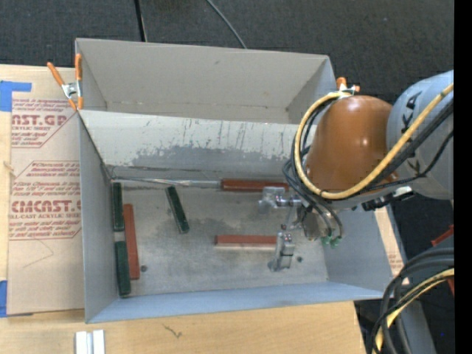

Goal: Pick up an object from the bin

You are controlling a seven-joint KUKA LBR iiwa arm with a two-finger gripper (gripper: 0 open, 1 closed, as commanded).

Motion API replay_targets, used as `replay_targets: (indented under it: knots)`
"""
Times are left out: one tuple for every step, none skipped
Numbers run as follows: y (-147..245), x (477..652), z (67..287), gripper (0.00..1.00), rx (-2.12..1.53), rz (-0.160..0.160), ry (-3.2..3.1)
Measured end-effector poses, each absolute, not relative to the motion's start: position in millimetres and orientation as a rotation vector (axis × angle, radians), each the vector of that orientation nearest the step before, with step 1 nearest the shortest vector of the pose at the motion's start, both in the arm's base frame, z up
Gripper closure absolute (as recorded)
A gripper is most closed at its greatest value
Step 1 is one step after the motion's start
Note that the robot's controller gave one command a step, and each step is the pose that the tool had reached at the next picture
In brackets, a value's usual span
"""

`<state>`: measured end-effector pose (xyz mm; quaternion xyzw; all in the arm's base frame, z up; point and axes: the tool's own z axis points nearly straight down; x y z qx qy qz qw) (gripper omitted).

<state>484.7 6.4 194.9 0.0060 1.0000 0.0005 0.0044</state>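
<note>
the gripper (280, 228) hangs low at the bin's (92, 198) right side, jaws spread wide and empty. a reddish-brown bar (243, 240) ends just beside them.

Arm (346, 150) low, fingers (283, 257) apart

We record a glossy orange-brown dome cover (346, 142) at the wrist, ringed by looping yellow and black cables (301, 150). Behind it, a rounded pale grey arm housing (431, 146) bears dark lettering. The gripper (279, 231) is bare grey metal, with a small green part (333, 240) beside it.
</note>
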Motion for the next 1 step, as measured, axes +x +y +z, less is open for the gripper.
replay_targets:
  knots:
    - [16.3,502.3,119.4,0.0,-0.081,0.0,3.135]
